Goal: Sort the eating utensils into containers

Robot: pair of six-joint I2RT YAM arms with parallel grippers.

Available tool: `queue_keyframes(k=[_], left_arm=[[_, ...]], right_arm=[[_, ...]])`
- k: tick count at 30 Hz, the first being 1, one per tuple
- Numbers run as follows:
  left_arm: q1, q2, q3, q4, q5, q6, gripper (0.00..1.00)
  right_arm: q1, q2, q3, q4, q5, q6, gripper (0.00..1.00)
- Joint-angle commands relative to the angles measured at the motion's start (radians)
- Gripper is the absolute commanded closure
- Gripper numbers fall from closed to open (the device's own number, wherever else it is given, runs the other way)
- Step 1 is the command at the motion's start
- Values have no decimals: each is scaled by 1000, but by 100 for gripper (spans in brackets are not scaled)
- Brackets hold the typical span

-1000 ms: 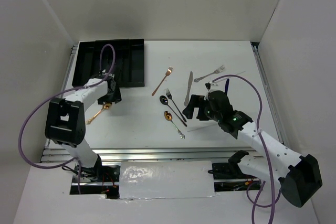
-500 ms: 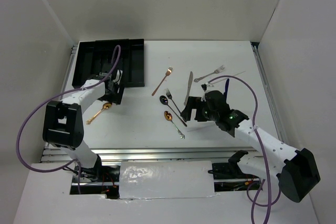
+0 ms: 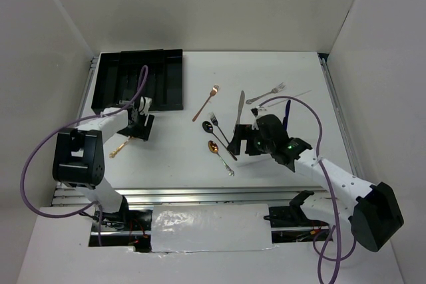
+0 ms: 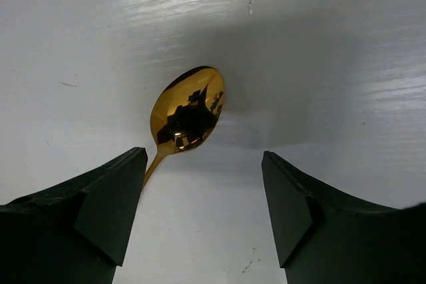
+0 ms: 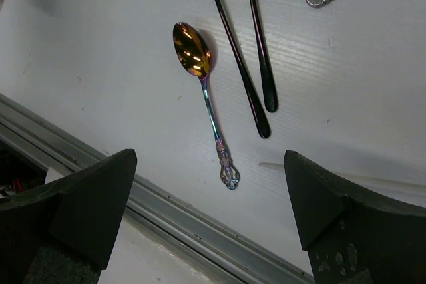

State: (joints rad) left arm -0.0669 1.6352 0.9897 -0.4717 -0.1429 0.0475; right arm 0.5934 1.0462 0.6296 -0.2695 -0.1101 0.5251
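Gold spoon (image 4: 188, 111) lies loose before the left gripper's (image 4: 204, 157) parted jaws; right gripper (image 5: 210, 157) gapes wide

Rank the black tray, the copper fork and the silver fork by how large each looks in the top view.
1. The black tray is by far the largest.
2. The copper fork and the silver fork look about the same length, so I will not rank one above the other.
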Motion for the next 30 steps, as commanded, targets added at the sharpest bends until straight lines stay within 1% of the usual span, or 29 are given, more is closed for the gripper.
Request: queue_keyframes(k=[1,5,9,13,18,20,23,26,29,30], left_arm=[[25,8,-16,36,-27,14,16],[42,41,-10,42,-27,9,17],[53,100,-5,56,12,6,23],[56,150,20,41,-17,-6,27],[56,130,18,41,37,0,36],[53,130,30,9,43,-3,36],[29,129,44,-18,16,-9,38],[1,118,30,-15,-24,-24,39],[-16,115,35,-27,-18,-38,40],[-23,118,50,-34,-17,-76,40]], right_arm=[[13,27,53,38,-16,-22,0],[13,38,53,49,-14,-17,0],[22,40,56,49,-14,-5,0],[25,26,38,50,7,26,0],[31,46,53,38,7,23,0],[34,51,61,32,12,23,0],[34,51,65,36,13,29,0],[37,54,65,35,23,35,0],[39,51,56,38,26,44,0],[40,48,55,36,26,47,0]])
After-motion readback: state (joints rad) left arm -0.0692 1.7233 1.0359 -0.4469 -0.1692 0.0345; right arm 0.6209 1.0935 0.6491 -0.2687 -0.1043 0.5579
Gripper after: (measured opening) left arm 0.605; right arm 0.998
